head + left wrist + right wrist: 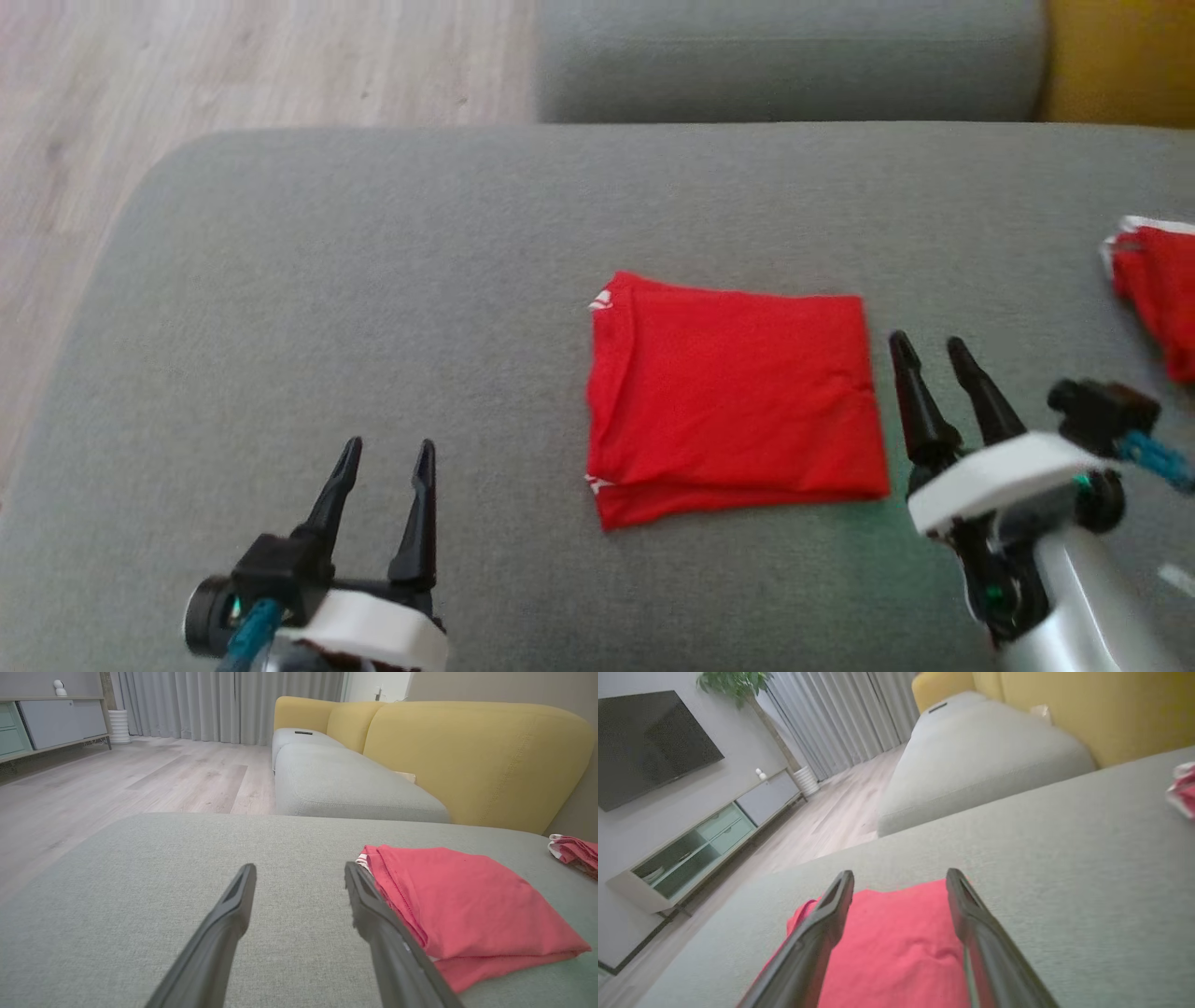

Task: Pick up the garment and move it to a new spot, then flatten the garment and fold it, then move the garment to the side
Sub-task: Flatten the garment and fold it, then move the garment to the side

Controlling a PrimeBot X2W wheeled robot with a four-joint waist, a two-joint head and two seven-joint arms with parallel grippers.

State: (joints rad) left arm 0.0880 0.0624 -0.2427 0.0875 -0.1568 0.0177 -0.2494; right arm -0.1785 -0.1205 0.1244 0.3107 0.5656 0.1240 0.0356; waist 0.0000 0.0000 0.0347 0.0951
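A red fabric garment, folded into a flat layered rectangle [733, 401], is seen lying on a broad grey upholstered sofa cushion [373, 280], and nothing is held by either gripper. It appears to be placed mid-cushion so that it can be reached from both sides, and the stacked layers at its near edge suggest that flattening and folding are done and only the move to the side is left; this is offered as a judgement. The right gripper [927, 341] is held with its 2 dark fingers spread apart and empty, a posture suited to sliding around a cloth edge. Relative to these jaws, the garment lies just beside the left finger, its right edge close to the fingertips with no contact that can be confirmed. In the right wrist view, red cloth is seen through the gap between the fingers and beneath them. The left gripper [389, 445] is likewise held wide open and empty, well above bare cushion. The garment lies off to the right of its right finger and slightly ahead, with a strip of grey cushion between; in the left wrist view the folded left edge is partly overlapped by that finger. A 2nd crumpled red and white cloth [1158, 289] is seen well beyond the right jaws.
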